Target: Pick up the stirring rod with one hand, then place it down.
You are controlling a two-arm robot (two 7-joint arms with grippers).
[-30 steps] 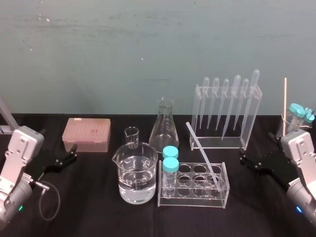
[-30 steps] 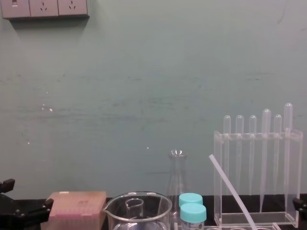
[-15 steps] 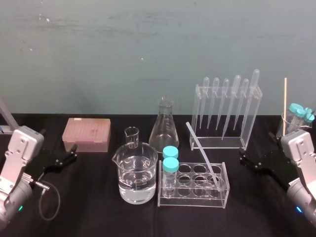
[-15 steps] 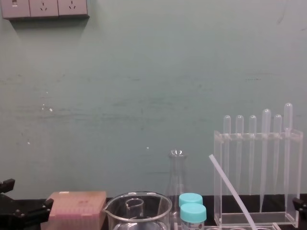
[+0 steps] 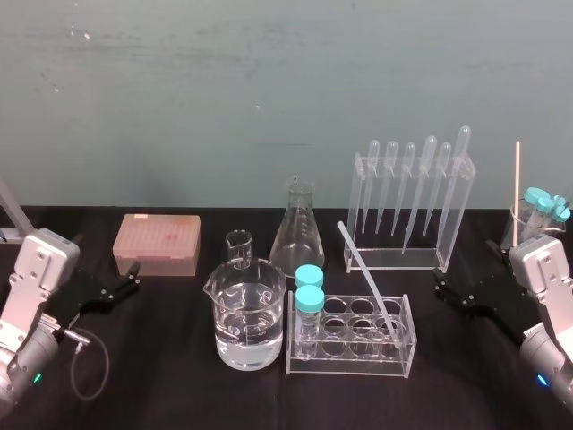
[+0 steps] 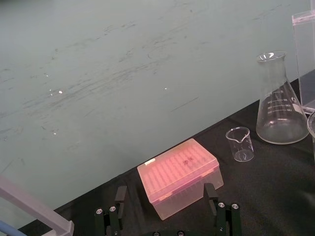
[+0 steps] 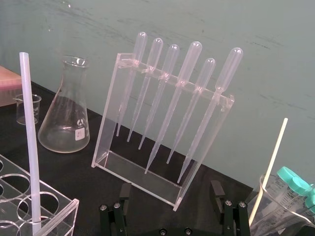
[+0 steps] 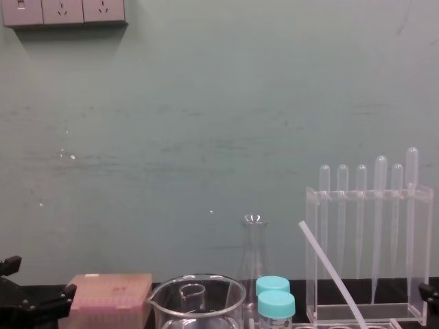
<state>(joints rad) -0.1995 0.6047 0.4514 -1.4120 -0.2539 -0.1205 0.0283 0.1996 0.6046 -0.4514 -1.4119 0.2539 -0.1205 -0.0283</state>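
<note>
Leaning stirring rod [image 5: 366, 279] in rack [image 5: 351, 357], left gripper [image 6: 165, 194], right gripper [image 7: 171, 191] splayed

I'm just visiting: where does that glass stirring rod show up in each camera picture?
Head view: stirring rod leans in the tube rack, right of centre.
Chest view: rod slants up at lower right.
Right wrist view: rod rises beside the conical flask.
Left wrist view: flask beside the small beaker.
Shared landmark: the conical flask.

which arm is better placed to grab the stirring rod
Right, probably. The stirring rod leans in the tube rack, right of centre, nearer the right gripper, whose jaws are open. The left gripper sits farther off, beyond the beaker.
</note>
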